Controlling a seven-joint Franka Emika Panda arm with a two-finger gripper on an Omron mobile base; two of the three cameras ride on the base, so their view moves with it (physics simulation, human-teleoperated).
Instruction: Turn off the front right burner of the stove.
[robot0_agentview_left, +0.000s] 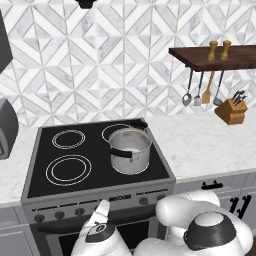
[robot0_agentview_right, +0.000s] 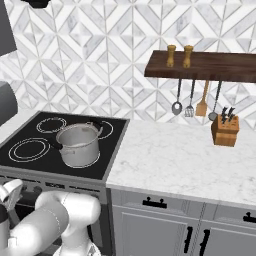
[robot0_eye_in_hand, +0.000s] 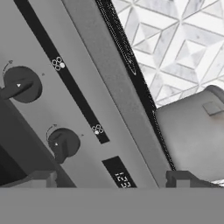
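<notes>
Two dark knobs (robot0_eye_in_hand: 22, 85) fill the hand view because the gripper (robot0_agentview_left: 102, 209), its opening impossible to judge, hovers at the stove (robot0_agentview_left: 100, 200) front panel, below the front right burner (robot0_agentview_left: 131, 165) under the steel pot (robot0_agentview_left: 130, 150).

The stove (robot0_eye_in_hand: 83, 65) front panel's small dark display (robot0_eye_in_hand: 119, 177) reads "123".

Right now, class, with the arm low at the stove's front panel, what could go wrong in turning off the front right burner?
1. The stove has several alike dark knobs in a row, so the gripper could turn the wrong one.
2. The steel pot covers the front right zone, hiding any change there.
</notes>
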